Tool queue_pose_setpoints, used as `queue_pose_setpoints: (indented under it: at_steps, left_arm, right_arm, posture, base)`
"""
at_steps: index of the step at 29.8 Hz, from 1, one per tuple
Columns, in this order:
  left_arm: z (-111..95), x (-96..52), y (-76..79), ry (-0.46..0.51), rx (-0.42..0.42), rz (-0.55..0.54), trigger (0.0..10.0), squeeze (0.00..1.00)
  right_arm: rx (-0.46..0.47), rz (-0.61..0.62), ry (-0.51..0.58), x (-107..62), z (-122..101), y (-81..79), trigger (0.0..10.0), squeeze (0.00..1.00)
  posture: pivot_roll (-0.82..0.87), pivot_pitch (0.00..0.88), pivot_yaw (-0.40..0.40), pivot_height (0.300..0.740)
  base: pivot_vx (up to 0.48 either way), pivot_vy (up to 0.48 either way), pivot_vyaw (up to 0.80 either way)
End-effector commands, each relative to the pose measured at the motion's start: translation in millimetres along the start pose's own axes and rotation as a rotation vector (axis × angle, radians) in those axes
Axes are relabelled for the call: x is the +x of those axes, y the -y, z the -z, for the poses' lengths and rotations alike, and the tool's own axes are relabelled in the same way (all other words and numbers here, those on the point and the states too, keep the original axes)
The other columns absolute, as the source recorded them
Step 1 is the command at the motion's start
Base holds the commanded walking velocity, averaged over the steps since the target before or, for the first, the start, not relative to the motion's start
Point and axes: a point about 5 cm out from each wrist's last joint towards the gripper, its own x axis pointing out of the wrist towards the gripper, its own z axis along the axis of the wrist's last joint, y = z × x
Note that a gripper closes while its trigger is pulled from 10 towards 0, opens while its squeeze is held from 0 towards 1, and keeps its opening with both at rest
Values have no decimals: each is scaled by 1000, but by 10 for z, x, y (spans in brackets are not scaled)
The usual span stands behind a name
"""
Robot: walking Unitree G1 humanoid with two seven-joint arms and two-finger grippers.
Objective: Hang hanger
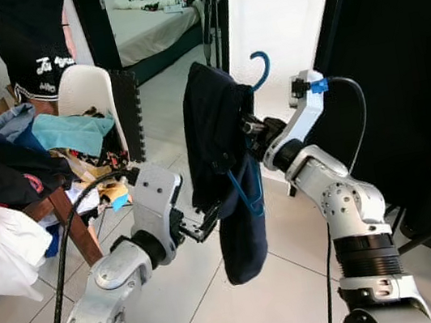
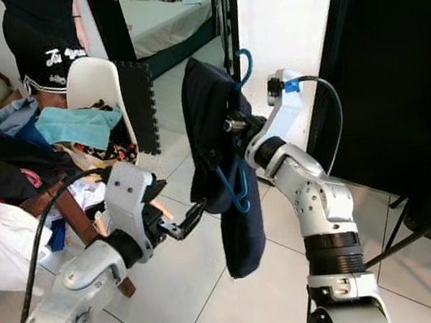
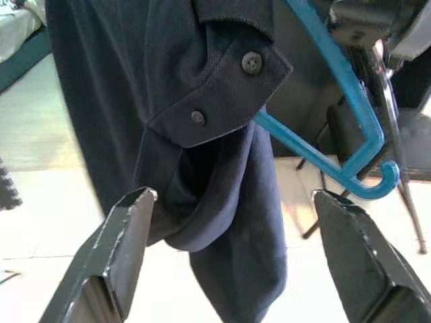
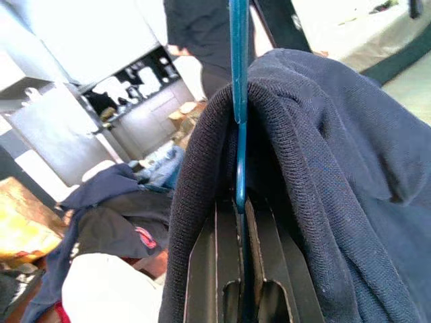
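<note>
R tool (image 2: 236, 124) is pinching the blue hanger (image 1: 247, 193) just under its hook, fingers pressed together on the plastic; in the R wrist view the hanger's stem (image 4: 238, 101) is running straight down between the black fingers (image 4: 229, 269). The hanger is being held up in mid-air, well above the tiled floor (image 1: 190, 313), w/ a dark navy shirt (image 1: 221, 169) draped over it and hanging down past the L tool. The hook is sticking up above the shirt's top, in front of a bright white panel (image 1: 274, 13).

L tool (image 1: 205, 227) is sitting low beside the shirt's lower half, fingers spread; in the L wrist view the two fingers (image 3: 121, 256) are standing apart w/ the shirt's buttoned collar and a hanging fold between and beyond them. Can't tell if a fingertip is touching the cloth. The hanger's lower corner, w/ a small upturned hook, is showing just beside the fabric.

To the robot's L, a heap of clothes (image 1: 14, 185) is lying piled on and around a white chair (image 1: 89, 87). A person in dark shorts (image 1: 31, 35) is standing behind the chair. A bed (image 1: 149, 24) is showing thru the doorway beyond.
</note>
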Motion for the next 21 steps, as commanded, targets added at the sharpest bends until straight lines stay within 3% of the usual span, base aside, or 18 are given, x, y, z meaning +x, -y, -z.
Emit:
queue_pose_setpoints:
  at_steps: [1, 3, 8, 9, 10, 13, 14, 17, 18, 21]
  left_arm:
    - [-241, -97, -159, 108, -35, -59, 10000, 1000]
    - [-499, -211, -329, 245, -88, -129, 10000, 1000]
    - [-686, -359, -433, 359, -136, -148, 10000, 1000]
    - [-750, -427, -460, 401, -151, -146, 10000, 1000]
    - [-789, -592, -493, 442, -158, -132, 10000, 1000]
    - [-790, -622, -496, 445, -157, -129, 10000, 1000]
    - [-689, -720, -623, 395, -119, -222, 10000, 1000]
    - [-618, -796, -713, 353, -93, -289, 10000, 1000]
    - [-573, -893, -817, 332, -71, -351, 10000, 0]
    - [-598, -1019, -949, 346, -51, -405, 10000, 0]
  right_arm:
    - [-23, -85, 88, 24, -215, -121, 10000, 0]
    - [-28, -80, 111, 24, -315, -63, 10000, 0]
    - [-33, -67, 135, 29, -414, 8, 10000, 0]
    - [-35, -62, 144, 32, -455, 37, 10000, 0]
    - [-30, -73, 177, 50, -578, 63, 10000, 0]
    - [-27, -77, 185, 53, -606, 65, 10000, 0]
    - [-52, -196, 181, 9, -710, -36, 10000, 0]
    - [-72, -285, 171, -31, -771, -115, 10000, 0]
    - [-89, -378, 162, -99, -853, -168, 10000, 0]
    - [-118, -484, 151, -211, -970, -203, 10000, 0]
  posture:
    - [-10, 28, -30, 740]
    - [-6, 29, -33, 740]
    - [-2, 30, -38, 740]
    - [3, 30, -43, 740]
    - [10, 31, -49, 740]
    - [12, 31, -51, 740]
    - [16, 30, -62, 740]
    - [16, 30, -62, 740]
    - [11, 28, -66, 740]
    - [6, 26, -71, 740]
  base:
    - [0, 0, 0]
    - [0, 0, 0]
    - [0, 0, 0]
    - [0, 0, 0]
    - [0, 0, 0]
    - [0, 0, 0]
    - [0, 0, 0]
    - [0, 0, 0]
    - [0, 0, 0]
    - [0, 0, 0]
